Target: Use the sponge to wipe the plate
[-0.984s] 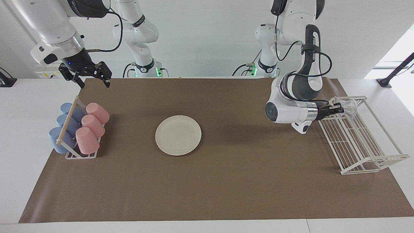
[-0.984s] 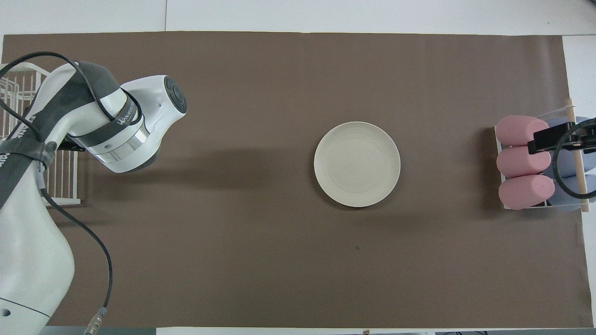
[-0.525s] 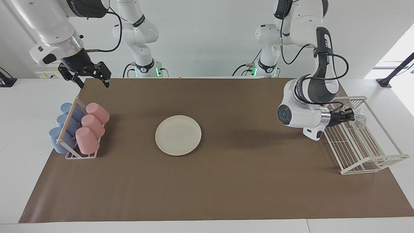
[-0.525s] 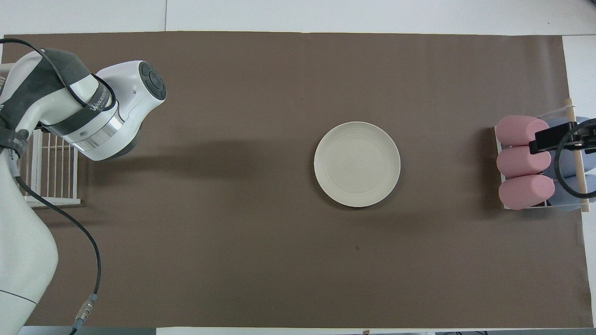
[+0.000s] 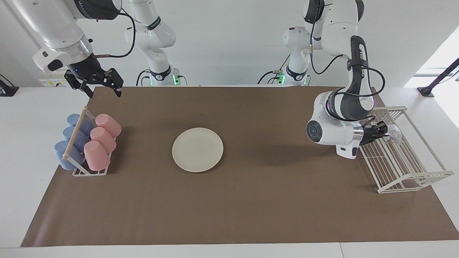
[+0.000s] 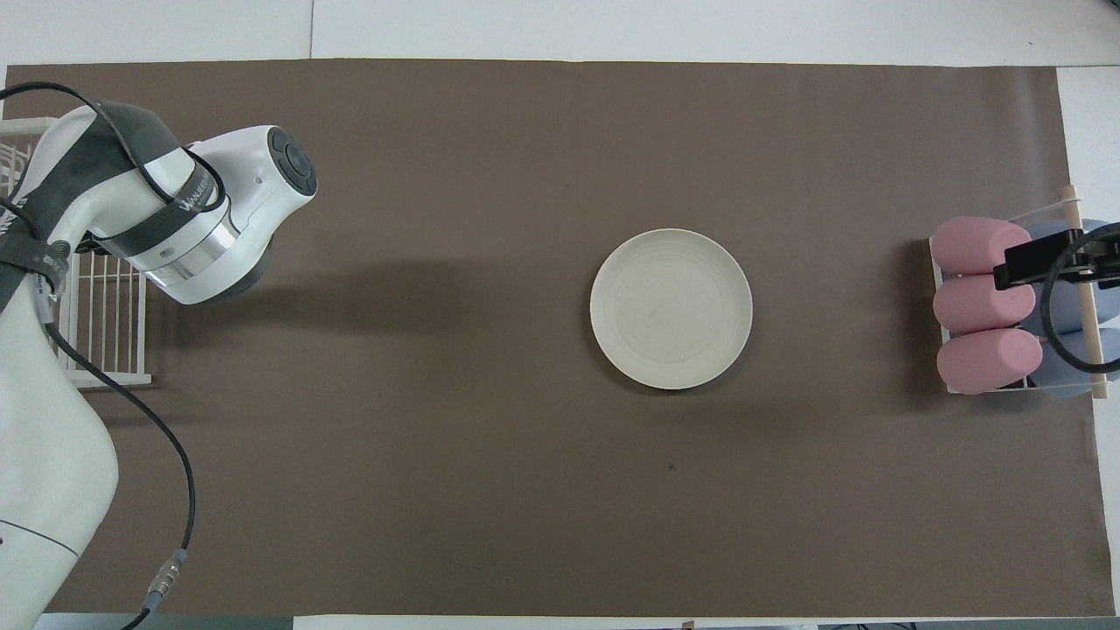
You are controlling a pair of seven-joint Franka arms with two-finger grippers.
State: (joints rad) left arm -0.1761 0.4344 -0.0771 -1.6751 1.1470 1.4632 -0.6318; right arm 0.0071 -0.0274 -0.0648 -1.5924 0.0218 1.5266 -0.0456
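The cream-white plate (image 5: 197,149) (image 6: 671,308) lies flat on the brown mat near the table's middle, with nothing on it. My left gripper (image 5: 385,133) points sideways over the white wire rack (image 5: 405,163) at the left arm's end of the table. It is shut on the sponge (image 5: 394,133), a silvery mesh wad held low over the rack's bars. In the overhead view the left arm hides both gripper and sponge. My right gripper (image 5: 104,94) (image 6: 1041,262) waits open and empty in the air above the cup rack.
A rack of pink and blue cups (image 5: 88,143) (image 6: 989,306) lying on their sides stands at the right arm's end of the table. The wire rack (image 6: 96,332) sits at the mat's edge. Brown mat (image 5: 251,200) surrounds the plate.
The left gripper has carried the sponge lower and farther along over the wire rack, then eased back slightly. The right arm and the plate have not moved.
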